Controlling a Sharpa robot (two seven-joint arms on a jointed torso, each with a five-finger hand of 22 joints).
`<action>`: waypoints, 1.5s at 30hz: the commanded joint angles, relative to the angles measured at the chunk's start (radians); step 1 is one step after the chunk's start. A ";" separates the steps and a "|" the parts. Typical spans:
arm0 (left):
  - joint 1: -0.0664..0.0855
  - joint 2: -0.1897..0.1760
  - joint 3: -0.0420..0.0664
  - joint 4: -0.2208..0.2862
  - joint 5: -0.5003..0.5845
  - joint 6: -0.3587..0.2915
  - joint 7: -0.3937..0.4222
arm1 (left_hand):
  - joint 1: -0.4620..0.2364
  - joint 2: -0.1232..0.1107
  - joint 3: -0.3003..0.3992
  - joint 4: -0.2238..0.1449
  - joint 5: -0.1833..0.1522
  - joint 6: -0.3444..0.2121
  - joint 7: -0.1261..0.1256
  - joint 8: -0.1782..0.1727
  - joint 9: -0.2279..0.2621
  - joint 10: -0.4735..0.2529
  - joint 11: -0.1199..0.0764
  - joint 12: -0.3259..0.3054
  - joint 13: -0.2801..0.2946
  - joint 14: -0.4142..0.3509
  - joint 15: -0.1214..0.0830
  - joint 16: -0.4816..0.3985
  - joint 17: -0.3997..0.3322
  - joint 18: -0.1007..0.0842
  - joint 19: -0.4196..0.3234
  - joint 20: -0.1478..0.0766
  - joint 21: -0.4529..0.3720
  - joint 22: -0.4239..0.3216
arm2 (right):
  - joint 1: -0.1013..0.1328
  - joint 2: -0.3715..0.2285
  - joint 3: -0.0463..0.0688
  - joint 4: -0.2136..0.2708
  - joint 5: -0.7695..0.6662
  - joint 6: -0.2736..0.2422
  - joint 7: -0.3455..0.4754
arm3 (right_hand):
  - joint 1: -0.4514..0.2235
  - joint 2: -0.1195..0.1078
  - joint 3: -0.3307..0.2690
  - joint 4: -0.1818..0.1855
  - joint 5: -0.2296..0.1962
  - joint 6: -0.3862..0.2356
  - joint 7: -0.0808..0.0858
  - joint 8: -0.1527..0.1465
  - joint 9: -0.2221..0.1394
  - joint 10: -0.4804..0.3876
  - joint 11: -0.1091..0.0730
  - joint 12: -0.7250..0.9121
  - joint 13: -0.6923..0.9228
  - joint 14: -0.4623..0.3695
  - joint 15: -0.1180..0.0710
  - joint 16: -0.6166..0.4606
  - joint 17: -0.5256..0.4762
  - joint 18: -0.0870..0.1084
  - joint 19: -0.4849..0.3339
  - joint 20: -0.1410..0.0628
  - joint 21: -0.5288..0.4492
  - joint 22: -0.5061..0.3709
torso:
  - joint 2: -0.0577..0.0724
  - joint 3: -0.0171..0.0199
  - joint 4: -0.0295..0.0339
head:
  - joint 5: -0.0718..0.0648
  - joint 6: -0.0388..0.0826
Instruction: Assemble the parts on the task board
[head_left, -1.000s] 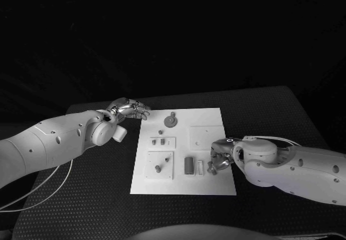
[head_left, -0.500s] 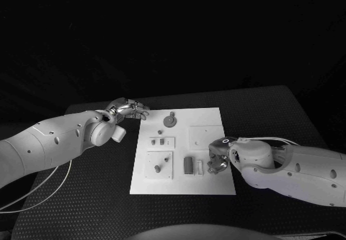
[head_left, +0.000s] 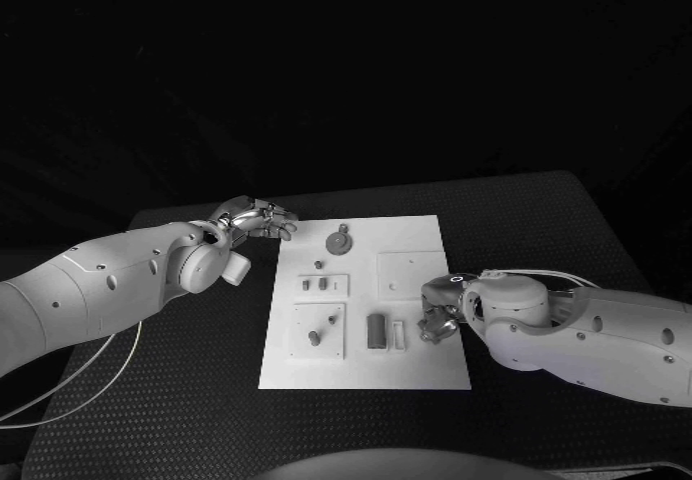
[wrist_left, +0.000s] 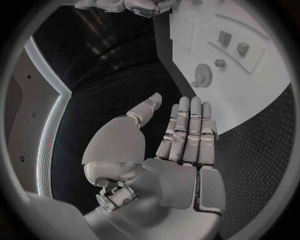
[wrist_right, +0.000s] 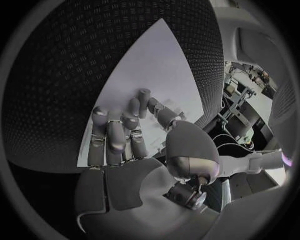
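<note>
The white task board (head_left: 418, 240) lies in the middle of the table. It carries a round toothed part (head_left: 339, 241), two small blocks (head_left: 313, 285), a peg piece (head_left: 317, 338) and a dark bar (head_left: 376, 331) with a pale bar beside it. My right hand (head_left: 437, 322) is over the board's near right area, its fingers bent down next to the bars. In the right wrist view that hand (wrist_right: 125, 135) has a small cylindrical piece between its thumb and fingers above the board (wrist_right: 150, 65). My left hand (head_left: 257, 218) hovers off the board's far left corner, flat and empty (wrist_left: 184, 135), near the toothed part (wrist_left: 203, 76).
Black textured table (head_left: 188, 400) surrounds the board on all sides. A white cable (head_left: 87, 385) hangs below my left arm. A raised white square (head_left: 408, 272) sits on the board just beyond my right hand.
My right hand has shifted very slightly beside the bars, staying low over the board. The left hand and the parts have not moved.
</note>
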 joint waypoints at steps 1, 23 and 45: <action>0.001 0.000 0.000 0.003 0.004 0.008 0.012 | 0.000 -0.001 0.000 0.002 -0.001 -0.001 0.000 0.006 -0.002 -0.007 0.000 -0.006 -0.001 0.005 0.005 -0.006 0.001 -0.015 -0.001 0.004 -0.001 -0.001 | -0.014 -0.017 -0.015 -0.027 0.170 -0.026 -0.035 | 0.065 0.063 0.027 -0.015 0.003 -0.031 0.038 -0.002 -0.284 0.009 0.001 0.008 -0.001 0.012 -0.003 0.005 0.007 0.016 0.011 0.000 0.006 0.020 | 0.000 0.0006 0.0002 | 0.001 -0.001; 0.001 0.001 0.000 0.001 0.004 0.010 0.012 | 0.000 -0.001 0.000 0.001 -0.001 -0.001 0.000 0.006 -0.002 -0.007 -0.001 -0.006 -0.001 0.006 0.005 -0.008 0.003 -0.015 -0.001 0.004 -0.001 -0.001 | 0.000 -0.040 -0.014 0.032 0.569 -0.348 0.011 | 0.059 0.042 0.039 -0.015 0.002 -0.014 0.030 0.014 -0.282 0.037 -0.009 0.031 0.016 0.032 -0.013 0.007 0.019 0.016 0.027 -0.010 0.015 0.016 | 0.000 0.0001 0.0003 | 0.000 -0.002; 0.001 0.004 0.000 0.002 0.004 0.011 0.013 | 0.000 -0.002 0.000 0.001 -0.001 -0.001 -0.001 0.006 -0.002 -0.007 -0.001 -0.006 -0.001 0.006 0.005 -0.009 0.005 -0.015 -0.002 0.004 -0.001 -0.001 | -0.003 0.013 -0.015 0.008 0.616 -0.290 0.006 | 0.053 0.040 0.039 -0.014 0.001 -0.016 0.030 0.014 -0.283 0.036 -0.009 0.028 0.013 0.031 -0.015 0.006 0.013 0.016 0.028 -0.011 0.014 0.015 | 0.000 -0.0003 0.0015 | 0.002 -0.007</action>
